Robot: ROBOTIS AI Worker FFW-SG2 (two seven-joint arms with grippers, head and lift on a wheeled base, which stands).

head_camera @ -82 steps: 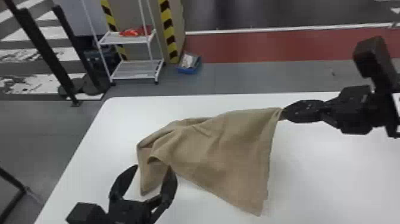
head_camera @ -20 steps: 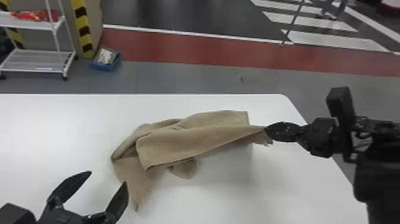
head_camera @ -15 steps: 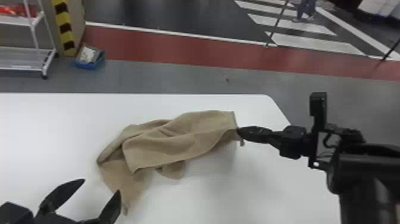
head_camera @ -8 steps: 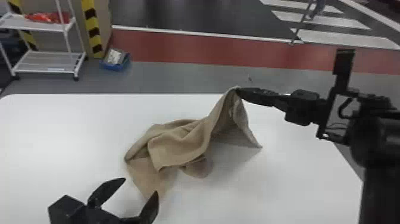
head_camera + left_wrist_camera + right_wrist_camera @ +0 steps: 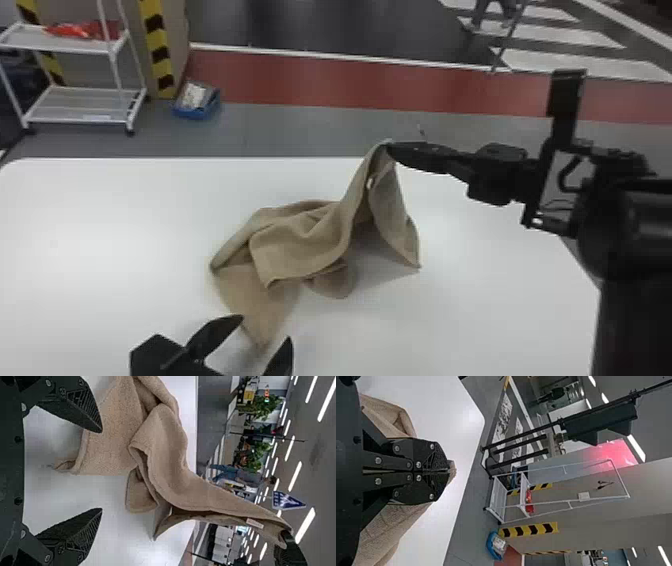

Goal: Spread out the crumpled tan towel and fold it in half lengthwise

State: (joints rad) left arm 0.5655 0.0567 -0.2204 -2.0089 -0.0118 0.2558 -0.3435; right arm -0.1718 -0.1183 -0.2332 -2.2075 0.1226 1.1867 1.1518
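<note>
In the head view my right gripper (image 5: 392, 146) holds one end of the tan towel (image 5: 310, 240) above the far right part of the table, and a flap hangs from the grip to the tabletop. The rest of the towel lies bunched and overlapped on the table. My left gripper (image 5: 265, 345) stands open by the towel's near-left corner. In the left wrist view the open left gripper (image 5: 102, 471) faces the crumpled towel (image 5: 162, 455), with a corner of it between the open fingers. In the right wrist view the right gripper (image 5: 449, 471) is shut on the towel (image 5: 387, 526).
The white table (image 5: 100, 225) carries the towel. Beyond it on the floor stand a white rack (image 5: 80, 105) and a blue bin (image 5: 197, 102). The right arm spans the table's right side.
My right gripper has pulled the towel's end back left, then lifted it, so a flap now hangs down. The head view has turned right, then partly back. The left gripper stays open.
</note>
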